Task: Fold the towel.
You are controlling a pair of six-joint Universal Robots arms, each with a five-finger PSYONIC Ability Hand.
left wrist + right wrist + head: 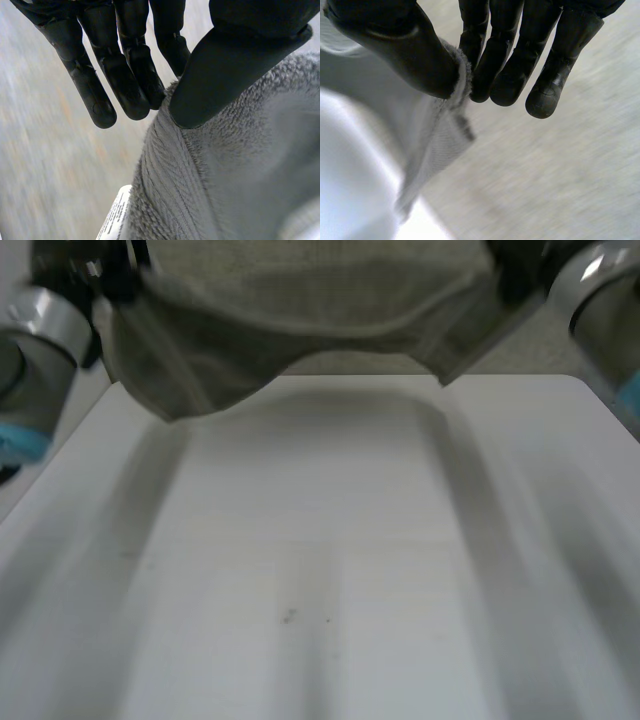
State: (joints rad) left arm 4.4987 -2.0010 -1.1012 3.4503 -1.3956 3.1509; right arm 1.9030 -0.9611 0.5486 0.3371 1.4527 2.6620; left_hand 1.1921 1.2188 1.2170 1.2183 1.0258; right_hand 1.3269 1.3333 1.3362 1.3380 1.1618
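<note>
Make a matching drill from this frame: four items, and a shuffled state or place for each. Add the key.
Items
1. grey terry towel
2. white table
3. black left hand
4. white printed label

States or places
A. flat, below the raised cloth
B. on the cloth's edge, beyond the thumb
C. lifted, sagging in the middle
D. pinching cloth between thumb and fingers

Pairs: 1-C, 2-A, 3-D, 4-B
</note>
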